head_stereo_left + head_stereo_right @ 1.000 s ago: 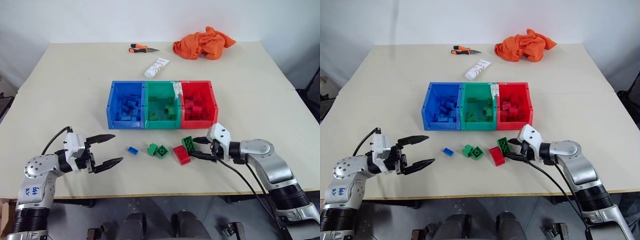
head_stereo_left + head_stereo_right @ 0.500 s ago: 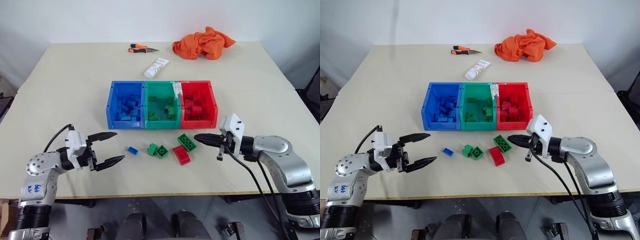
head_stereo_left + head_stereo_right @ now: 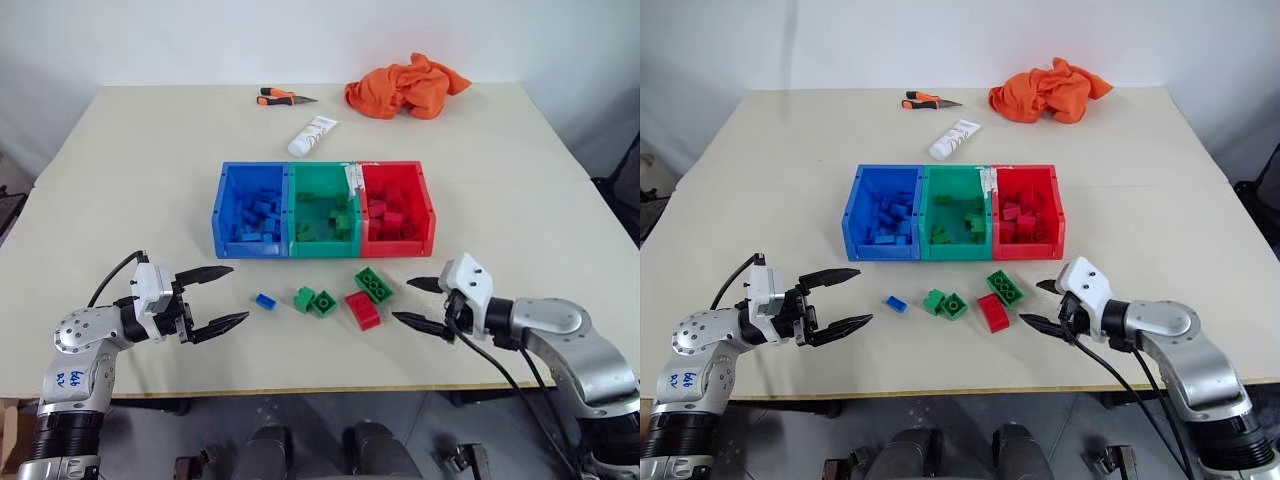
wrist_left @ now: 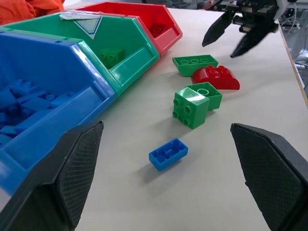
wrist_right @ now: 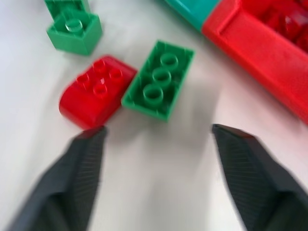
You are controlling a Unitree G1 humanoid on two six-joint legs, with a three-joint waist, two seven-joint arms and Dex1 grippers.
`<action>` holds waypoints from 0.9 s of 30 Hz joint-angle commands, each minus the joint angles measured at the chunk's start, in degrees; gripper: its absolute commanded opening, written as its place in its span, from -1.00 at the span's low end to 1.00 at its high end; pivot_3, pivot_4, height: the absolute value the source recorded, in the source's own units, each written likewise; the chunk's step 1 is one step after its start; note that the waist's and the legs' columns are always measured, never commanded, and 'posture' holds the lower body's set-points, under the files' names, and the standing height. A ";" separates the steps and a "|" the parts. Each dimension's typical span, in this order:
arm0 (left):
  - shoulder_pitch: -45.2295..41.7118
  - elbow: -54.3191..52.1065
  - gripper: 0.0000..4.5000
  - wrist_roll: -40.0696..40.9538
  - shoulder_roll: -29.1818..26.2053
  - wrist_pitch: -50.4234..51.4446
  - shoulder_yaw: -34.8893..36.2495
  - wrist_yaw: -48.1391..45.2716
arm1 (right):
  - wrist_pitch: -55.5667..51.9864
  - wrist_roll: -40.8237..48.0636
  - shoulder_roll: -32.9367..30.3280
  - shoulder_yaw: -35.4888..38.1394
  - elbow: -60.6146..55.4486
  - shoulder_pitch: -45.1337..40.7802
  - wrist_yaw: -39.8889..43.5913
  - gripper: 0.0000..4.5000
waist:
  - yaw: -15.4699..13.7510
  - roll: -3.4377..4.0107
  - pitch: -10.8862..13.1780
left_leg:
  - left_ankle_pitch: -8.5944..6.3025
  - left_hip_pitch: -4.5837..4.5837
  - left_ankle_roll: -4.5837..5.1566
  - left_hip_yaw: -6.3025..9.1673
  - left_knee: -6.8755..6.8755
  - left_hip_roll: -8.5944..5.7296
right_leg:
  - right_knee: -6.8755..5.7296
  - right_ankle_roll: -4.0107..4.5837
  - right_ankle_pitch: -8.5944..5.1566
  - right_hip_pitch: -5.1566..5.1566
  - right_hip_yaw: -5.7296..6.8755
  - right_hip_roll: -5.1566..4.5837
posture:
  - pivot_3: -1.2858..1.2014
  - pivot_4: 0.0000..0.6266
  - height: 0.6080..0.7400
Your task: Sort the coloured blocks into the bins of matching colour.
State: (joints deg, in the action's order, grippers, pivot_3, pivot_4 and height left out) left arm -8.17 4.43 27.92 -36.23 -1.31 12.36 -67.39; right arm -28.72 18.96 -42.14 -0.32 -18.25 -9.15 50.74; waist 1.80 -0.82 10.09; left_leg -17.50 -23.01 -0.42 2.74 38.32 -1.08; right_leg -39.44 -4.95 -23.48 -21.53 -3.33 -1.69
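Observation:
Three joined bins stand mid-table: blue point(image 3: 250, 248), green point(image 3: 325, 248) and red point(image 3: 400, 245), each with bricks of its colour inside. In front of them lie a tiny blue brick point(image 3: 265, 300), two small green bricks point(image 3: 304, 298) point(image 3: 324, 303), a red brick point(image 3: 362, 309) and a larger green brick point(image 3: 373, 285). My right gripper point(image 3: 401, 300) stands open just right of the red and larger green bricks, holding nothing. My left gripper point(image 3: 238, 292) is open and empty, left of the blue brick.
At the far side of the table lie an orange cloth point(image 3: 405, 85), a white tube point(image 3: 313, 135) and an orange-handled tool point(image 3: 283, 97). The loose bricks sit closer to the bins than to the table's near edge.
My right gripper has drawn back from the larger green brick, shut on nothing, then opened. That brick now lies flat beside the red one. The left arm has not moved.

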 commanded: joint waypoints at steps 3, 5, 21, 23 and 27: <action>0.26 -1.83 1.00 1.58 -0.75 0.27 1.27 -0.42 | 2.67 -1.94 1.57 -0.46 2.32 0.05 -2.18 0.99 | -0.12 0.00 0.00 | 0.00 0.01 0.00 0.00 0.01 0.00 | 0.00 0.00 0.00 0.00 0.00 -0.01 | 0.03 -0.52 1.00; 0.23 -1.82 1.00 1.57 -0.95 0.42 1.38 -0.54 | 3.12 -2.25 2.90 -1.16 4.17 -0.80 -2.67 0.99 | -0.12 0.00 0.00 | 0.00 0.01 0.00 0.00 0.00 -0.01 | 0.00 0.00 0.00 0.01 0.00 -0.02 | 0.03 -0.52 1.00; 1.83 -4.05 1.00 1.68 -1.85 1.74 2.85 0.15 | 7.88 -5.92 15.24 -6.49 15.36 -9.30 -5.97 0.99 | -0.04 0.00 0.00 | 0.02 0.04 -0.03 0.01 -0.02 0.00 | -0.05 0.00 0.00 -0.02 0.02 -0.02 | 0.03 -0.52 1.00; 1.87 -4.17 1.00 1.69 -1.86 1.82 2.88 0.25 | 8.22 -6.13 15.89 -6.68 15.97 -9.66 -6.07 0.99 | -0.04 0.00 0.00 | 0.02 0.04 -0.03 0.00 -0.02 -0.01 | -0.05 0.00 0.00 -0.02 0.02 -0.03 | 0.03 -0.52 1.00; 1.73 -4.17 1.00 1.63 -1.83 1.85 2.86 0.44 | 8.69 -6.07 16.92 -6.52 16.33 -10.03 -6.00 0.99 | 0.08 0.00 0.00 | 0.02 0.04 -0.04 0.01 -0.03 0.00 | -0.06 0.00 0.00 -0.03 0.02 -0.02 | 0.03 -0.52 1.00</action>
State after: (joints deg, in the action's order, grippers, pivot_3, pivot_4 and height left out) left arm -6.50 2.42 28.08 -37.16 0.71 13.55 -67.09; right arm -21.07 12.74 -25.69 -6.66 -1.64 -18.88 44.79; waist 1.88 -0.82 10.09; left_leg -17.47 -22.97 -0.46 2.74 38.29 -1.08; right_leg -39.50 -4.95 -23.48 -21.57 -3.31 -1.70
